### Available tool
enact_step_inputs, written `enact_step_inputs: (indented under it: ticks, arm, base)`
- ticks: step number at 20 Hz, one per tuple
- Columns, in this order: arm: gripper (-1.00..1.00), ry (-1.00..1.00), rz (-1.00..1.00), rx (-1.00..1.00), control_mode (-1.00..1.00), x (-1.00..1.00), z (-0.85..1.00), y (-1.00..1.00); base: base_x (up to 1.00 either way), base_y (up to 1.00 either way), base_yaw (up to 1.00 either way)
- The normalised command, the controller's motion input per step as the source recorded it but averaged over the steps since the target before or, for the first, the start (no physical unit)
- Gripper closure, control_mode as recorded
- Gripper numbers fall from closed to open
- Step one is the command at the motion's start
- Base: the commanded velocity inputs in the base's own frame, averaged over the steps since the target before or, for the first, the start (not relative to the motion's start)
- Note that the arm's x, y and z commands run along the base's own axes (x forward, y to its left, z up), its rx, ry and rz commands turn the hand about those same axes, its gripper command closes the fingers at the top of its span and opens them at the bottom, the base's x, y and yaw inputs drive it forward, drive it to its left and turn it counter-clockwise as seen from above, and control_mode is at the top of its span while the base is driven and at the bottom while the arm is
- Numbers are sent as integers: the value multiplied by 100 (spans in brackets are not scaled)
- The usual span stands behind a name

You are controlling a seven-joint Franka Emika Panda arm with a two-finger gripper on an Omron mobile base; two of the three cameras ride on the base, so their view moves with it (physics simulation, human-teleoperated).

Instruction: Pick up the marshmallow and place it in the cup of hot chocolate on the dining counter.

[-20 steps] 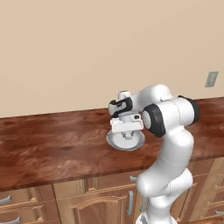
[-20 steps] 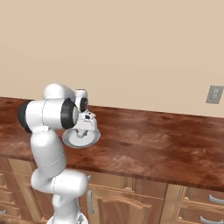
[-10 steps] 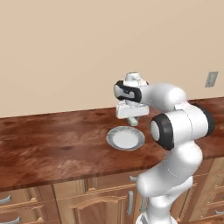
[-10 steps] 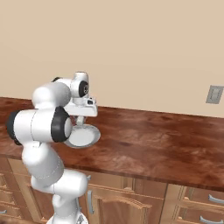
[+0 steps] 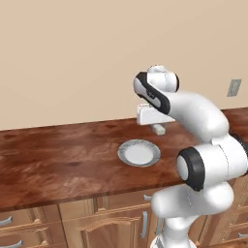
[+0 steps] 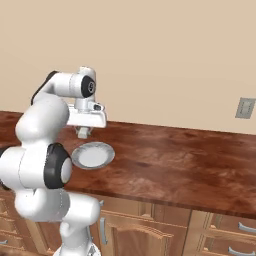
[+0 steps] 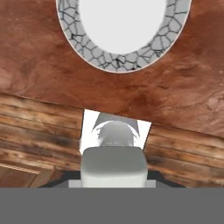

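Gripper (image 5: 158, 129) clamped on marshmallow (image 7: 113, 166), raised above plate (image 5: 139, 153) on dining counter (image 5: 58, 160). Pick step done; next carry to cup of hot chocolate, release over it.

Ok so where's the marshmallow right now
The marshmallow is pinched in the shut gripper, lifted off the dining counter, just beyond the back-right rim of the plate in the left base view.
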Motion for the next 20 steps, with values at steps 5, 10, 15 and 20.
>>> enact_step_inputs:
  ticks: [5, 10, 15, 20]
  arm:
    - [100, -4, 3, 0, -100, -100, 62, -17]
    - [100, -16, 2, 1, -100, -95, 51, -9]
    - [100, -16, 0, 4, -100, -56, 27, -2]
    - [100, -17, 0, 1, -100, -25, 1, 0]
  base:
    - [0, 0, 0]
    - [0, 0, 0]
    - [0, 0, 0]
    - [0, 0, 0]
